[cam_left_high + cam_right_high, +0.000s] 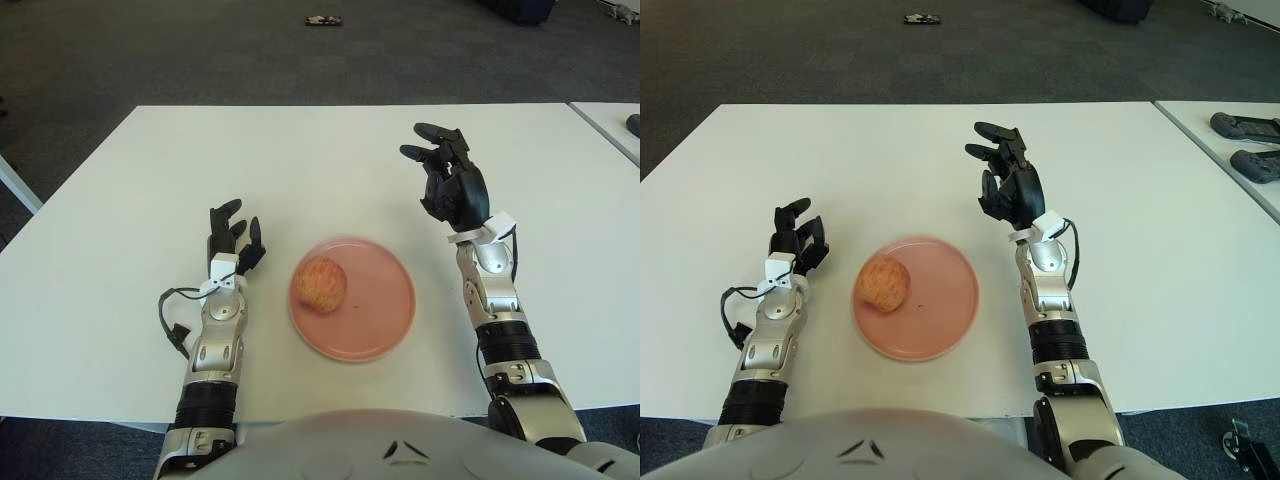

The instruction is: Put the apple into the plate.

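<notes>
A white table (330, 160) seen from the robot's head, with a pink plate (385, 310) near its front edge, midway between the two arms. The apple (320, 283) already sits inside the plate, toward the plate's left rim, so the placing step looks done and the task appears close to finished. What remains is probably only to draw the hands clear, taking care not to bump the plate, since the apple is round and lies close to the rim, where it could roll out. The right hand (452, 185) is raised above the table to the right of the plate and beyond it, toward the far edge, its fingers spread and holding nothing; the apple lies well apart from it. The left hand (232, 238) shows just beside the plate's left side, fingers loosely extended, also holding nothing, nearer the apple but not touching it.
</notes>
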{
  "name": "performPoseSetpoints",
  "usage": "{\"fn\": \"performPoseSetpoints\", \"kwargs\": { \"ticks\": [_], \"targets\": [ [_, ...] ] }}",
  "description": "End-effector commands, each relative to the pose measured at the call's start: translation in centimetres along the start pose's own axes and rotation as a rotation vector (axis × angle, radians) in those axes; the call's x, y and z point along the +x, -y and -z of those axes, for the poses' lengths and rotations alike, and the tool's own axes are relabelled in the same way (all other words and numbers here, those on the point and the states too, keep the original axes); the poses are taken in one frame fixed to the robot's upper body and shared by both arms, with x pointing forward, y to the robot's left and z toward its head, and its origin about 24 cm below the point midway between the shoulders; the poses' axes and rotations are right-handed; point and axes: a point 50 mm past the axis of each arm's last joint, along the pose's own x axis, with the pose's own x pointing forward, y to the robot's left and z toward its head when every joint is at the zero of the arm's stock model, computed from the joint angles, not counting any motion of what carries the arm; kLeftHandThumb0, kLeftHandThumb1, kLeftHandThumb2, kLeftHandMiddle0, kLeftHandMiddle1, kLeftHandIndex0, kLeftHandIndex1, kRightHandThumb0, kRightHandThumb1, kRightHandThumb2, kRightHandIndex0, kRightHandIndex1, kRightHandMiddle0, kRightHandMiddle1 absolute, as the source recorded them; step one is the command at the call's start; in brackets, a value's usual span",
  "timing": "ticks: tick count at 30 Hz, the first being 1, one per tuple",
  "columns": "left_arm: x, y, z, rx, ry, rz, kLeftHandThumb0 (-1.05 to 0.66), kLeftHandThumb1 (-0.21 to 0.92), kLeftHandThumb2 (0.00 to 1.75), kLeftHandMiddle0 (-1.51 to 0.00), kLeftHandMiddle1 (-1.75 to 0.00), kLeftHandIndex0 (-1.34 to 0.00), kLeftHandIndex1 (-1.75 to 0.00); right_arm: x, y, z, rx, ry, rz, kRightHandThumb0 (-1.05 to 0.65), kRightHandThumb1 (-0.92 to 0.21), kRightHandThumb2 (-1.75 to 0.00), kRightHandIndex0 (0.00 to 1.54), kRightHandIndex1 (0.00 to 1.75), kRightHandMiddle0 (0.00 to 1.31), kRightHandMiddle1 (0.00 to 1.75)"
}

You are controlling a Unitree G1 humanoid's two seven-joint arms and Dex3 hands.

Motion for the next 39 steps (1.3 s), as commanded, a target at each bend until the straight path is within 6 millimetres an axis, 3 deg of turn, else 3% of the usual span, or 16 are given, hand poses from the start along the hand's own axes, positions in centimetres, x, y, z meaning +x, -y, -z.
{"fn": "performPoseSetpoints", "kwargs": {
  "ticks": [1,2,5,9,20,31,39],
  "targets": [
    [-0.1,-0.4,0.3,0.021,-0.022,-0.009,-0.79,0.92,0.73,-0.28,-0.65,0.00,-0.98,0.0,0.2,-0.3,-0.003,0.007,0.008,-0.87,-0.92,-0.73,0.17,0.80,0.00,0.90],
    [-0.1,-0.4,0.3,0.021,-0.023,-0.010,-0.79,0.92,0.73,-0.28,-0.65,0.00,-0.99,0.0,0.2,-0.3,-0.003,0.007,0.008,-0.87,-0.92,-0.73,0.17,0.80,0.00,0.90],
    [-0.1,-0.3,0.3,0.020,-0.023,-0.011,-0.79,0.92,0.73,-0.28,-0.64,0.00,-0.99,-3.3,-0.2,7.6,0.021,-0.505,0.201,-0.77,-0.90,-0.77,0.15,0.94,0.00,0.93],
    [-0.2,-0.3,0.3,0.021,-0.021,-0.012,-0.78,0.92,0.73,-0.28,-0.64,0.00,-0.99,-5.0,-0.1,10.6,0.014,-0.688,0.252,-0.65,-0.92,-0.73,0.15,1.02,0.00,0.94],
    [-0.2,-0.3,0.2,0.027,-0.018,-0.007,-0.78,0.92,0.75,-0.28,-0.65,0.00,-0.96,-4.9,0.0,10.7,0.027,-0.674,0.280,-0.61,-0.92,-0.70,0.19,1.03,0.00,1.03],
    [-0.2,-0.3,0.2,0.026,-0.020,-0.006,-0.77,0.92,0.75,-0.28,-0.65,0.00,-0.97,-5.3,0.2,10.9,0.029,-0.671,0.288,-0.65,-0.92,-0.73,0.18,1.00,0.00,0.96],
    [-0.1,-0.3,0.3,0.025,-0.023,-0.012,-0.76,0.92,0.75,-0.28,-0.65,0.00,-0.97,-5.4,0.4,11.0,0.037,-0.654,0.300,-0.66,-0.92,-0.75,0.19,0.97,0.00,1.02]
  ]
}}
